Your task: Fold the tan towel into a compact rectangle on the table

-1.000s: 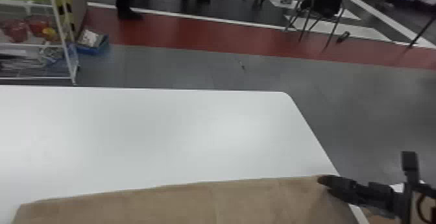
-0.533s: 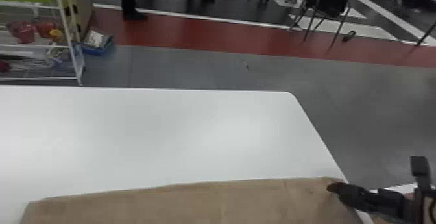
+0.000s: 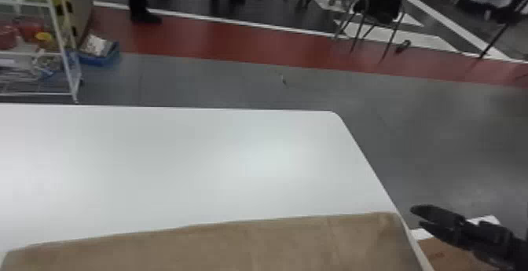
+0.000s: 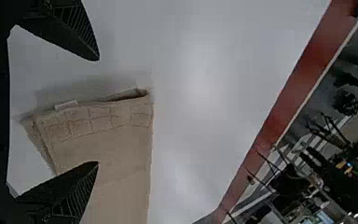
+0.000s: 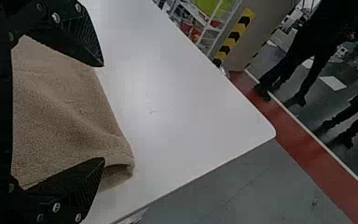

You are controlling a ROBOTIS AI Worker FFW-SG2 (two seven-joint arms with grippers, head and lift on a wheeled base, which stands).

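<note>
white rack (image 3: 66, 63) left | blue tray (image 3: 103, 59) beside it | red floor strip (image 3: 235, 44) | black chair (image 3: 379, 1) right

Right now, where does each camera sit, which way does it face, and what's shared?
Head view: on the head, forward and down over towel and table; right pincer by the table's right edge.
Left wrist view: on the left wrist, over a towel end toward the red floor strip; left pincer, open.
Right wrist view: on the right wrist, over towel and table corner; right pincer, open.
Shared: all show towel, table, red strip.
</note>
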